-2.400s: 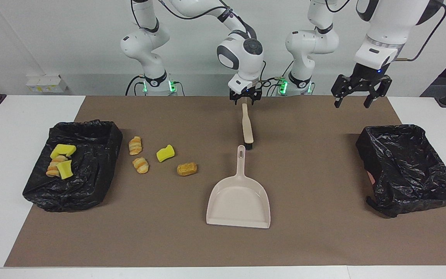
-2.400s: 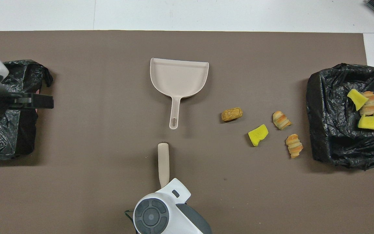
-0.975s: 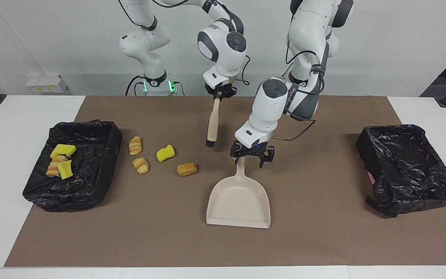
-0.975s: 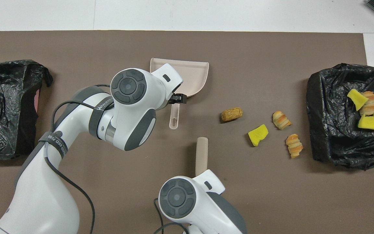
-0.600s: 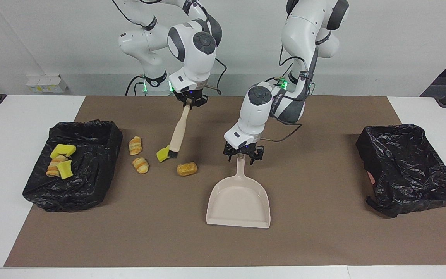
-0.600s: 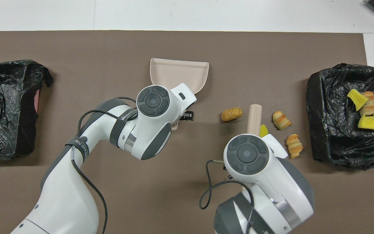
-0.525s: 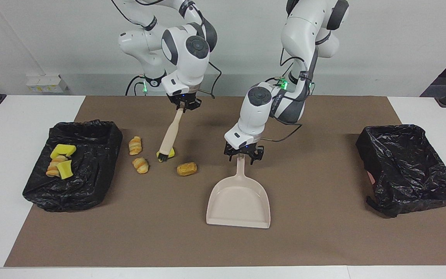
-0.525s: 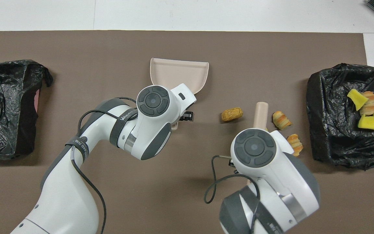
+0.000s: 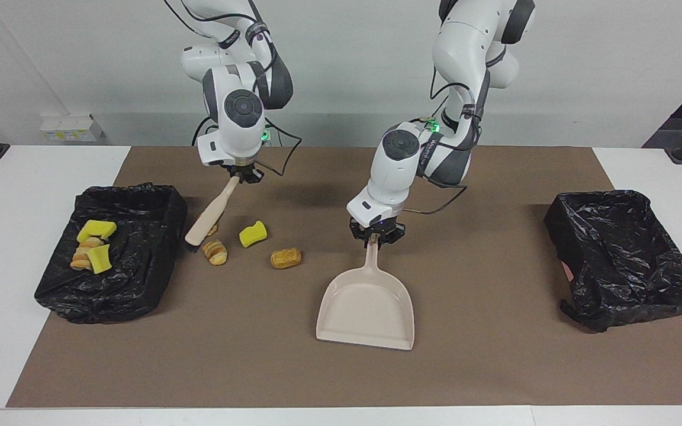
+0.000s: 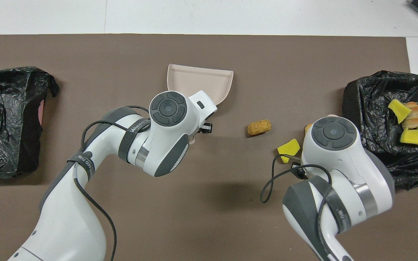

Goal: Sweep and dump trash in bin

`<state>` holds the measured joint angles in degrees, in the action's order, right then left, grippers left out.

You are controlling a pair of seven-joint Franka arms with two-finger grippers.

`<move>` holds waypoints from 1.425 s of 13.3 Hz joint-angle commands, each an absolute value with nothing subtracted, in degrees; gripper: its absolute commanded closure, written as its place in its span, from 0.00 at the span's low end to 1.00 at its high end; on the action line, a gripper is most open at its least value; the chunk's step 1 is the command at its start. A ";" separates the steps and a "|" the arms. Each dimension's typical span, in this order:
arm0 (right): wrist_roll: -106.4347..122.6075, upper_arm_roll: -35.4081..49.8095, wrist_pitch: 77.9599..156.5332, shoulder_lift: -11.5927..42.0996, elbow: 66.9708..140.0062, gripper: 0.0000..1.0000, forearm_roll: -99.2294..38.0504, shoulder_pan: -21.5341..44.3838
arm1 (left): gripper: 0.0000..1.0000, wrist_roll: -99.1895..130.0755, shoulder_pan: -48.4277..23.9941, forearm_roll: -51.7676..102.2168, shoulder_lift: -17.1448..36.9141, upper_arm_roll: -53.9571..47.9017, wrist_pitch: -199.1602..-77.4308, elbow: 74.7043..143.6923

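right tool (image 9: 245, 175) gripping brush (image 9: 211, 213) — bristles beside croissants (image 9: 215, 251), left tool (image 9: 376, 235) clamping dustpan (image 9: 367, 307)

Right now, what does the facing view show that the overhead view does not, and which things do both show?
Only facing: the right gripper holding the brush, two croissants by its head, the left gripper shut on the dustpan handle.
Only overhead: nothing more; the arms hide these.
Both: yellow sponge, bread piece, two black-lined bins.

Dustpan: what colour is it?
Pale beige all over, handle included; the dustpan shows best in the facing view.
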<state>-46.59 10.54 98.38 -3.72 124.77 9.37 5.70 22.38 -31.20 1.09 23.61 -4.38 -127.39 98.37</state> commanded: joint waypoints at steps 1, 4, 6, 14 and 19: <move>-43.17 11.51 103.44 -7.82 131.47 1.00 10.37 2.12 | 1.00 13.77 -31.03 -0.08 21.02 -3.34 -125.86 98.79; -39.48 11.51 108.80 -7.30 133.85 1.00 10.37 -0.34 | 1.00 -2.49 -27.60 -0.09 17.76 -3.08 -122.71 99.41; -36.84 11.60 110.99 -5.55 134.12 1.00 10.20 -0.79 | 1.00 -16.62 -25.15 -0.09 15.92 -3.08 -118.68 99.58; -25.13 11.95 103.31 2.80 120.36 1.00 0.80 6.57 | 1.00 -52.81 -20.74 -0.09 6.17 -3.08 -117.92 115.18; -38.72 11.87 87.29 0.01 116.01 1.00 1.76 8.79 | 1.00 -53.61 -21.62 -0.09 5.36 -3.08 -122.17 119.44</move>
